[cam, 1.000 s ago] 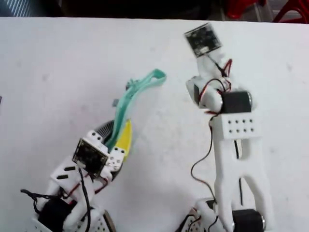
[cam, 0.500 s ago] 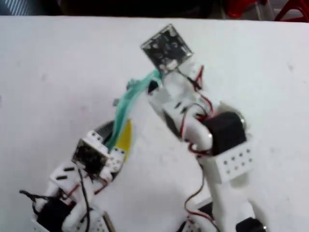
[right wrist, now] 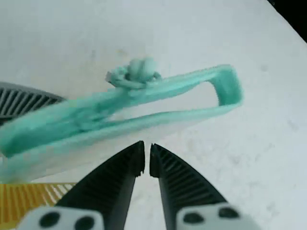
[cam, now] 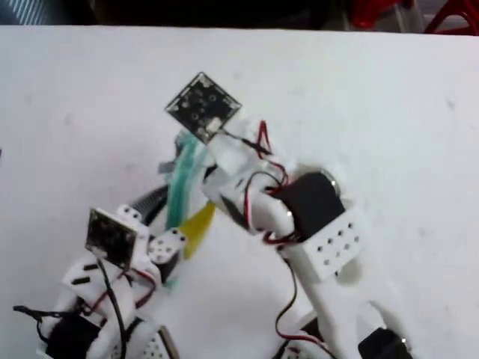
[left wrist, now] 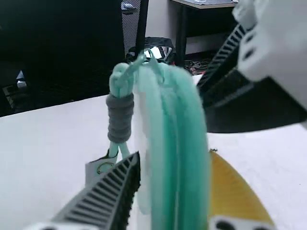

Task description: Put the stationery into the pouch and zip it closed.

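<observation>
A mint-green pouch (cam: 182, 173) stands on its edge on the white table. My left gripper (left wrist: 172, 160) is shut on its near end, the grey finger (left wrist: 112, 189) on one side and the yellow finger (left wrist: 230, 191) on the other. The zipper pull (left wrist: 120, 115), a green cord with a grey wrap, hangs at the pouch's top edge. My right arm (cam: 314, 213) leans over the pouch from the right. Its gripper (right wrist: 146, 152) is shut with nothing in it, just beside the pouch's long side (right wrist: 120, 117), near the knotted pull (right wrist: 134, 74) and the loop end (right wrist: 225, 88).
The table (cam: 389, 97) is bare white around both arms. Dark room and furniture lie beyond its far edge. The right arm's camera board (cam: 202, 106) hangs above the pouch's far end.
The right arm has swung left from the table's middle right until it is over the pouch. The left arm and the pouch have shifted a little to the left.
</observation>
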{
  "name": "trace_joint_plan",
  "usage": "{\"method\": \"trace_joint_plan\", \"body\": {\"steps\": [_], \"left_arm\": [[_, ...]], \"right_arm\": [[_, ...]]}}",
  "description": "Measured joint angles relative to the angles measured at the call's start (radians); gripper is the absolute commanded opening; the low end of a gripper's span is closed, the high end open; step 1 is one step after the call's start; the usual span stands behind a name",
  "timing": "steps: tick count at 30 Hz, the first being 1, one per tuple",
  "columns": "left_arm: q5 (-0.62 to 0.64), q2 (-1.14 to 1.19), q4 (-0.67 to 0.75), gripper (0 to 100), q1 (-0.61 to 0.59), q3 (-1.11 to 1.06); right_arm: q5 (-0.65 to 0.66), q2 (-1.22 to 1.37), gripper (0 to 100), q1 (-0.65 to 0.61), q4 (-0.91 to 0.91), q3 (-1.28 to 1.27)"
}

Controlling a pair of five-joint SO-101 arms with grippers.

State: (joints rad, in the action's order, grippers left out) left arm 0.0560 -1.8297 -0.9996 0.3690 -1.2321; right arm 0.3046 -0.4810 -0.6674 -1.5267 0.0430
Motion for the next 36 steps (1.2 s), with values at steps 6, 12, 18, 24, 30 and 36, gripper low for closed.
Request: {"method": "trace_joint_plan", "body": {"steps": [6,12,18,24,30,36], "left_arm": [[0.0,0.0,0.0,23,-0.021,0.012],[0.003,0.0,-0.011,6,-0.021,0.055],[0.008,0.009,-0.025,2,-0.02,0.074],[-0.018,-0.002,0.009,2,0.0,0.037],[-0.218,0.015,0.371,2,-0.043,-0.146],[-0.336,0.017,0.606,2,-0.1,-0.173]], "right_arm": [[0.0,-0.118,1.8,0.003,-0.005,0.0],[-0.002,-0.204,1.8,0.0,0.002,0.0],[-0.002,-0.207,1.8,0.003,0.011,0.044],[-0.002,-0.212,1.8,0.005,0.008,0.106],[-0.002,-0.212,1.8,0.005,-0.06,0.106],[-0.002,-0.212,1.8,0.003,-0.083,0.104]]}}
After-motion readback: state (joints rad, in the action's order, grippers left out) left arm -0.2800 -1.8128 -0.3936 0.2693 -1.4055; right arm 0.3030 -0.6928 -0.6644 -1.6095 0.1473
